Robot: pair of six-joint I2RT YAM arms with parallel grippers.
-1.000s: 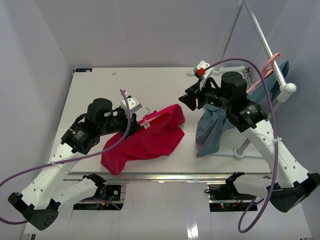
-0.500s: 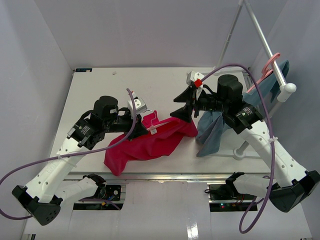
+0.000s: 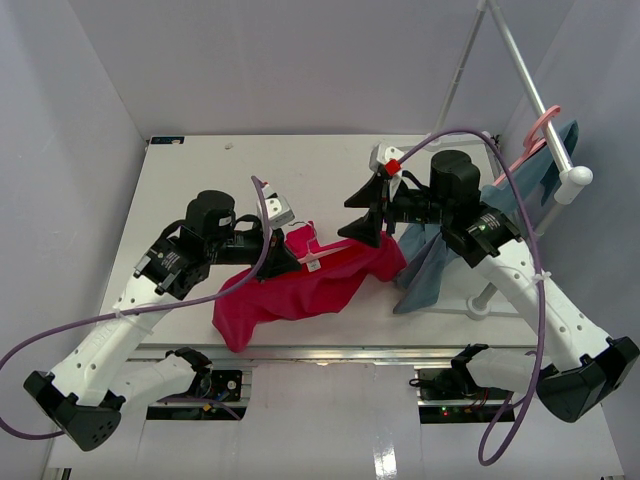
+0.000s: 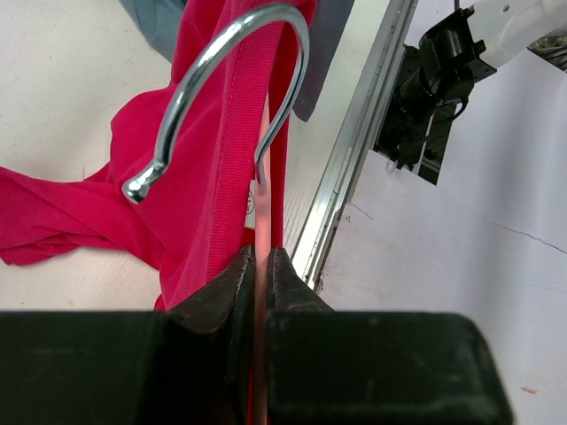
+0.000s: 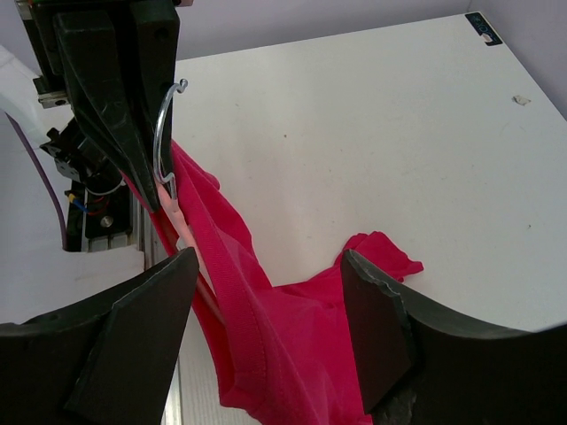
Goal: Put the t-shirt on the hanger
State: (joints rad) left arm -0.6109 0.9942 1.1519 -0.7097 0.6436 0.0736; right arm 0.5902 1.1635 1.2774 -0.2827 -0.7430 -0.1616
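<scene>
The crimson t-shirt (image 3: pixel 300 285) lies bunched at the table's near middle, its collar drawn up around the hanger (image 3: pixel 312 262). My left gripper (image 3: pixel 288 254) is shut on the hanger's thin pale-pink bar (image 4: pixel 261 232). The hanger's metal hook (image 4: pixel 221 88) curves over the red collar band (image 4: pixel 232 159). My right gripper (image 3: pixel 365 215) hangs open just above the t-shirt's right end. In the right wrist view red fabric (image 5: pixel 292 336) fills the gap between the open gripper's (image 5: pixel 266 310) jaws, and the hanger (image 5: pixel 180 221) and left gripper (image 5: pixel 120 97) show at upper left.
A blue-grey garment (image 3: pixel 430 260) hangs on another pink hanger (image 3: pixel 535 135) from the silver rack pole (image 3: pixel 530 90) at the right, close behind my right arm. The table's metal front rail (image 3: pixel 330 352) runs just below the t-shirt.
My left gripper has carried the hanger and collar to the right. My right gripper has swung left over the t-shirt and its jaws have opened wider.
</scene>
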